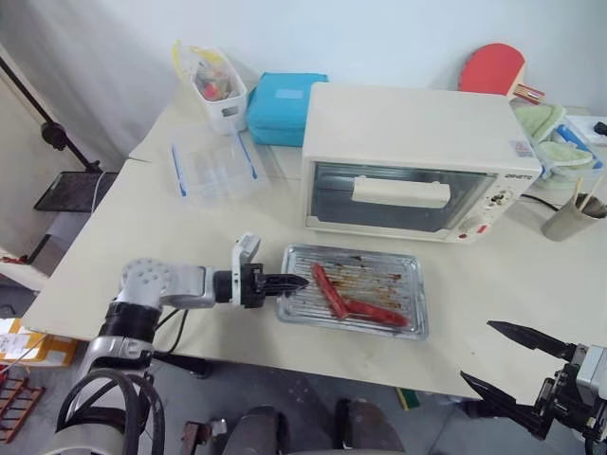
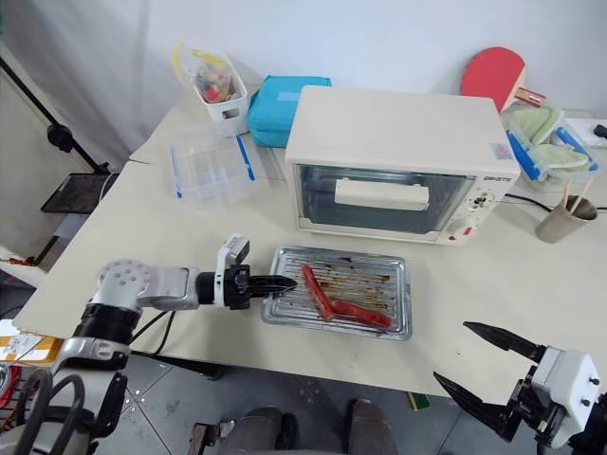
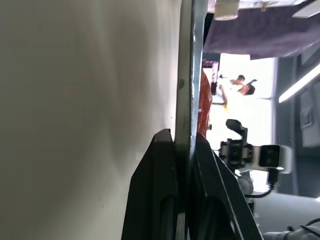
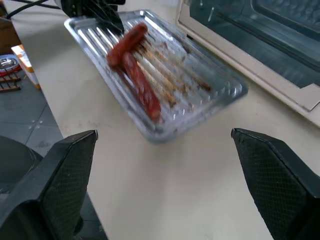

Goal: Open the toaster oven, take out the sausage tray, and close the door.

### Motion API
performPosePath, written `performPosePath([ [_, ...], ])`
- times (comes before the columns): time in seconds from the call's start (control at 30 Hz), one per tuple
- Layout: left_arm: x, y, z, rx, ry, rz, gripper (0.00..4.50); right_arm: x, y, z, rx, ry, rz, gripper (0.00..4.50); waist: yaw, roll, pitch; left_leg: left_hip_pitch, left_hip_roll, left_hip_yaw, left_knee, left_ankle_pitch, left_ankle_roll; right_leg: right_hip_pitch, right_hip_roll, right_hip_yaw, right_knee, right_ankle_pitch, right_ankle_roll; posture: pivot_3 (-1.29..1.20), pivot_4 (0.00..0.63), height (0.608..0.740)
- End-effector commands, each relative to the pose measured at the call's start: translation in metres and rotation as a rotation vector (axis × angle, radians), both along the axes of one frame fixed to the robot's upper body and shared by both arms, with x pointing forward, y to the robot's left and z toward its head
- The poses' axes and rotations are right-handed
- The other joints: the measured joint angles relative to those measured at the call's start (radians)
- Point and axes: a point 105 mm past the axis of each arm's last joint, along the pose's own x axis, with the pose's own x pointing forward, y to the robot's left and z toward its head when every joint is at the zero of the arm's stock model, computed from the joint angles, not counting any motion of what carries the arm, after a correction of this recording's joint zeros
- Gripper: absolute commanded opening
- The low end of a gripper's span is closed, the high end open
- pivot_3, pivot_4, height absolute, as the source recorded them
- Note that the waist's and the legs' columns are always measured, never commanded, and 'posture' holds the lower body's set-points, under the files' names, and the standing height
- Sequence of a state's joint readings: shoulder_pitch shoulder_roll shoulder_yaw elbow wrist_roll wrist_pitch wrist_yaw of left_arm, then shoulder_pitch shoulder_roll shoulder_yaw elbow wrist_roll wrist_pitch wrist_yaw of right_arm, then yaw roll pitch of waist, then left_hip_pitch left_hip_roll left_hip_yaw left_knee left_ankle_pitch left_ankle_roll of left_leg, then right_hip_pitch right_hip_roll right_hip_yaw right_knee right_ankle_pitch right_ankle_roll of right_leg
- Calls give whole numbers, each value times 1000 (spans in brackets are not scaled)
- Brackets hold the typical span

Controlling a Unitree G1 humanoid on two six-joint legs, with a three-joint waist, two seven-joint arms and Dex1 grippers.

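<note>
The cream-white toaster oven (image 1: 408, 118) stands at the back of the table, its glass door (image 1: 332, 190) closed with the white bar handle (image 1: 400, 192) across it. In front of it lies the silver sausage tray (image 1: 384, 280), holding red sausages (image 1: 332, 289) and brown grease marks. My left gripper (image 1: 289, 282) is shut on the tray's left rim (image 3: 186, 100), which passes between the two black fingers (image 3: 155, 190). My right gripper (image 1: 475, 351) hangs open off the table's front right edge, apart from the tray (image 4: 210, 85).
A clear plastic box with blue clips (image 1: 213, 166) sits back left, beside a white basket (image 1: 220, 90) and a blue case (image 1: 282, 106). A red paddle (image 1: 493, 68), plastic box of green cloths and cup (image 1: 572, 218) crowd the right side.
</note>
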State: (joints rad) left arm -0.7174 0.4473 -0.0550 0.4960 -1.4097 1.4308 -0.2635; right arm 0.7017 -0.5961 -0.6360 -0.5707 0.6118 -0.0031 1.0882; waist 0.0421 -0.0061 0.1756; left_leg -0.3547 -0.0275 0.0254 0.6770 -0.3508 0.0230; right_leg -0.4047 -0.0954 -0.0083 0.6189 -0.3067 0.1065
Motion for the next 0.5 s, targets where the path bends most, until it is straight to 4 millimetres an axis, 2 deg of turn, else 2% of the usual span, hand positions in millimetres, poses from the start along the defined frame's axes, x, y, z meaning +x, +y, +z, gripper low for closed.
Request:
performPosePath([
  [0.03, 6, -13, -6, 7, 3, -7, 12, -4, 4, 8, -21, -41, -4, 4470, 9, 0, 0, 0, 0, 0, 0, 0, 0, 0, -1, 0, -1, 0, 1, 0, 150, 740],
  [0.17, 9, -26, -6, 32, -18, -39, 12, -7, 9, 9, 0, -42, -23, 4470, 18, 2, -1, 0, -2, -5, 0, 0, 0, 6, -2, -2, -6, 2, 3, 0, 150, 740],
  [0.37, 1, -20, -11, 77, -38, -82, 1708, -9, 6, 5, 3, -27, -33, 4500, 9, 1, -1, 0, -2, -7, -2, -1, 0, 9, -2, -4, -11, 3, 5, 0, 150, 740],
  [0.5, 6, -1, -13, 147, -165, -28, 2927, -8, -2, 1, 3, -7, -45, 4500, 3, 1, -1, 0, -1, -7, -8, -1, -1, 7, -2, -4, -14, 3, 5, 0, 150, 740],
])
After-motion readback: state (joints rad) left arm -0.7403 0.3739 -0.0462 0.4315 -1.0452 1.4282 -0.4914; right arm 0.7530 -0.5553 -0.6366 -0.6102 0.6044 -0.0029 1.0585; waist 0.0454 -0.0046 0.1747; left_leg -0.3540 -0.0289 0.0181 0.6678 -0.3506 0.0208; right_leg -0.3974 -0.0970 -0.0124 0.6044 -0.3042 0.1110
